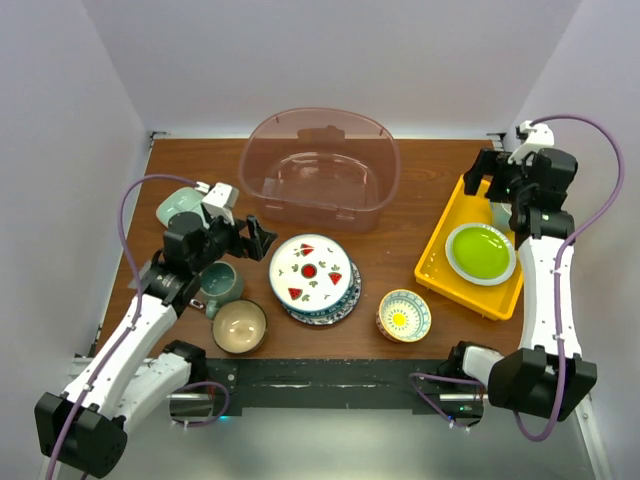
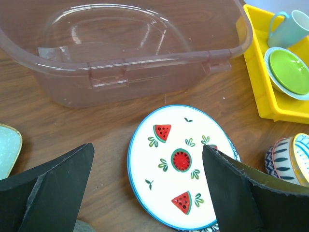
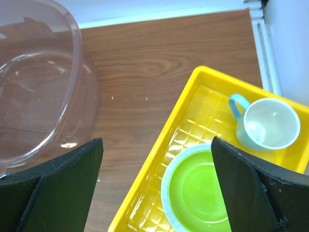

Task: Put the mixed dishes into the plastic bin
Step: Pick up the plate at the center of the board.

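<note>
While looking top-down, seeing plastic bin [image 1: 310,212] upright at far centre of table [image 1: 195,165]. Reading left gripper [image 1: 255,238] as spread wide, pinching nothing, hanging just left of white plate [image 1: 310,268]. Left wrist view frames that plate between the fingers [image 2: 53,188], with the bin wall right behind it. Reading right gripper [image 3: 155,142] as spread wide too, nothing pinched, hanging over far end of yellow tray [image 1: 435,265] at table's right side.

Counting the mixed dishes, all on the wood, none in the bin:
- white plate, red fruit marks, stacked on blue-patterned plate [image 1: 347,300], near centre, just in front of bin
- teal mug [image 1: 218,283] left of that stack
- tan bowl [image 1: 239,326] just in front of mug; cannot tell whether touching
- mint square dish [image 1: 178,205] near left edge, partly hidden behind left gripper's wrist
- small patterned bowl [image 1: 404,315] right of stack, near tray's front corner

Inside tray: lime-green plate [image 1: 481,253] with white rim, plus pale blue cup [image 3: 268,123] at far end, upright, handle on its left in right wrist view.
</note>
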`<control>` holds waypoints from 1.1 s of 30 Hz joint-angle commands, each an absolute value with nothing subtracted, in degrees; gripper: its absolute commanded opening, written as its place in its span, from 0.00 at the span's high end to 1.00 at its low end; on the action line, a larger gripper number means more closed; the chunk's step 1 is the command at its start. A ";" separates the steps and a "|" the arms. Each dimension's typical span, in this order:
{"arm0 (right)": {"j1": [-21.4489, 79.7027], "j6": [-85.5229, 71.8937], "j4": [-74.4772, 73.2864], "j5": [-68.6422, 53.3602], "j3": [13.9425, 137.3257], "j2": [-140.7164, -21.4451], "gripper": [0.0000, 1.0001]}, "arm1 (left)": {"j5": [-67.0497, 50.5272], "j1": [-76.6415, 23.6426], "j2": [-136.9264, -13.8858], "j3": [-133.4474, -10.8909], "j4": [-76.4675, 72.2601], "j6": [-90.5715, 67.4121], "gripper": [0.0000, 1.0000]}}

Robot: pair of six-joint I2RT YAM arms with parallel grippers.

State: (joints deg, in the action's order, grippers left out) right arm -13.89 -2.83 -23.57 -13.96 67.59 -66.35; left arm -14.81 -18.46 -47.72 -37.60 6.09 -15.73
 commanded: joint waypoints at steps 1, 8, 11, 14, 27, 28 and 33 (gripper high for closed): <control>-13.71 -0.36 -24.69 -14.58 72.94 -65.65 0.02 | -18.02 -18.63 -48.34 -41.22 8.08 -16.96 0.00; -12.49 10.28 -25.66 -40.94 70.84 -65.83 0.02 | -20.21 -19.24 -49.39 -42.01 9.67 -17.23 0.00; -8.97 15.45 -26.54 -46.74 69.70 -65.92 0.02 | -19.69 -20.21 -50.53 -42.71 12.64 -17.23 0.00; -5.02 19.68 -28.04 -52.10 67.86 -66.53 0.02 | -18.03 -22.66 -51.76 -43.33 16.24 -16.61 0.00; 1.21 26.54 -28.30 -59.50 60.91 -72.24 0.02 | -4.67 -30.06 -59.84 -42.98 21.97 -21.97 0.00; 1.49 26.80 -28.39 -59.50 60.82 -72.42 0.02 | -3.88 -30.32 -61.16 -42.89 22.06 -22.15 0.01; 3.25 28.30 -29.44 -59.07 60.12 -73.74 0.02 | -1.32 -30.59 -65.56 -42.71 20.66 -23.73 0.18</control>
State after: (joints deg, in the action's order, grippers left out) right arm 2.07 25.43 -29.19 -57.19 60.49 -73.23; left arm -5.06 -30.17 -63.46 -41.06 21.98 -21.58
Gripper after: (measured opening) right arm 0.983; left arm 0.911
